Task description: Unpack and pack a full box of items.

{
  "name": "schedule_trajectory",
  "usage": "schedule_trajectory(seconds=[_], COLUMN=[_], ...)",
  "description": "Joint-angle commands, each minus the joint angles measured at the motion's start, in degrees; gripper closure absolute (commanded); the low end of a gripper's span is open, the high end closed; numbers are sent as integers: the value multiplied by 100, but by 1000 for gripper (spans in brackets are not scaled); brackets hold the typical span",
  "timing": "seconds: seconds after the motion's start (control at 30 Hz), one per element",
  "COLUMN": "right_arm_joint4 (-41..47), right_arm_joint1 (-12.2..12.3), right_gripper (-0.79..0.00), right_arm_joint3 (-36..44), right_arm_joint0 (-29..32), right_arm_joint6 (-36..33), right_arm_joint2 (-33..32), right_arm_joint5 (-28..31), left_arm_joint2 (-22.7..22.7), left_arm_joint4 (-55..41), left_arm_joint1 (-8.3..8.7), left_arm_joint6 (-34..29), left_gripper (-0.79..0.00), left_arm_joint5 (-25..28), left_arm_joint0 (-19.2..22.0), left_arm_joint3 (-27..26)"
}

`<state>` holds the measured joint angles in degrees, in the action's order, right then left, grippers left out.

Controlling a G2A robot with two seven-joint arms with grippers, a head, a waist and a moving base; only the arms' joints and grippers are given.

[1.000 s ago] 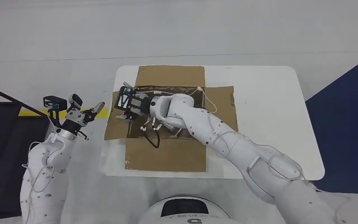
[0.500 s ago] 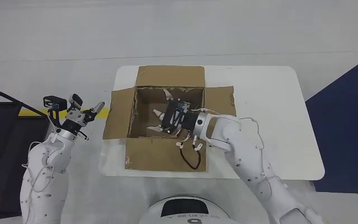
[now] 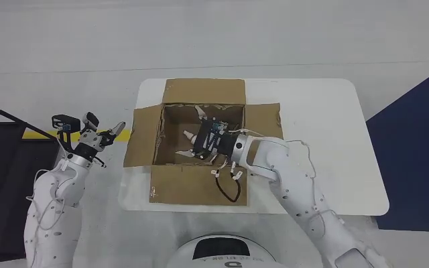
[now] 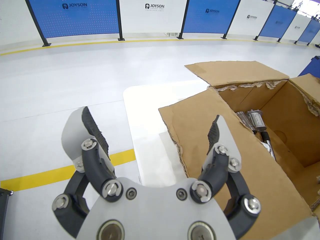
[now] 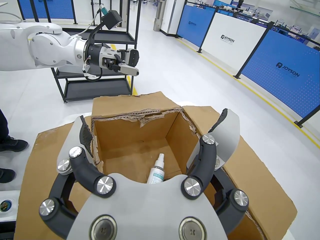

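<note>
Over the left part of the white surface (image 3: 315, 134), the cardboard box (image 3: 204, 90) is sitting open, with its four flaps lying folded outward and its rim edges showing torn and ragged. The right gripper (image 3: 184, 145) is hanging above the box's opening, with its fingers spread wide and gripping nothing. Through its wrist view, a white spray bottle (image 5: 157, 169) is lying on the box floor (image 5: 135, 136), close to the near wall and partly hidden behind the gripper's palm plate.

The left gripper (image 3: 107, 127) is hovering off the surface's left edge, just beside the box's left flap, with its fingers likewise released and empty. From its wrist view, that outspread flap (image 4: 225, 138) is standing between the gripper (image 4: 150, 113) and the inside of the box. Past the flap, some metal cylindrical parts (image 4: 252, 119) are resting against an inner wall.

Around the workspace, a black shelf cart (image 5: 100, 51) is standing on the floor behind the left gripper (image 5: 127, 63). Blue and white partition panels (image 4: 75, 6) are lining the far side of the room, and a yellow line (image 4: 50, 173) is running across the floor beside the surface (image 4: 145, 116).
</note>
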<state>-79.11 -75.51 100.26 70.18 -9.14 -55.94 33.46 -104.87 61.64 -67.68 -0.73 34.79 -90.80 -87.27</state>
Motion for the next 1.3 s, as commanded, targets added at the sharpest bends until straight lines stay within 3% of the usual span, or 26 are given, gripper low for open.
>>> schedule_trajectory(seconds=[0.0, 0.13, 0.9, 1.0, 1.17, 1.27], right_arm_joint4=[-198, 340, 272, 624, 1360, 1360], right_arm_joint1=[31, 98, 100, 53, -93, -93], right_gripper=[-785, -785, -785, -785, -785, -785], right_arm_joint3=[410, 560, 476, 128, -169, -169], right_arm_joint0=[73, 131, 127, -151, -735, -735], right_arm_joint6=[-626, -1548, -1666, -2037, -2884, -2884], right_arm_joint2=[-24, -311, -278, -15, 343, 343], right_arm_joint5=[-34, 258, 249, 419, -159, -159], left_arm_joint2=[0, 0, 0, 0, 0, 0], left_arm_joint4=[0, 0, 0, 0, 0, 0], left_arm_joint1=[0, 0, 0, 0, 0, 0], left_arm_joint6=[0, 0, 0, 0, 0, 0], left_gripper=[-785, -785, -785, -785, -785, -785], left_arm_joint5=[0, 0, 0, 0, 0, 0], left_arm_joint0=[0, 0, 0, 0, 0, 0], left_arm_joint3=[0, 0, 0, 0, 0, 0])
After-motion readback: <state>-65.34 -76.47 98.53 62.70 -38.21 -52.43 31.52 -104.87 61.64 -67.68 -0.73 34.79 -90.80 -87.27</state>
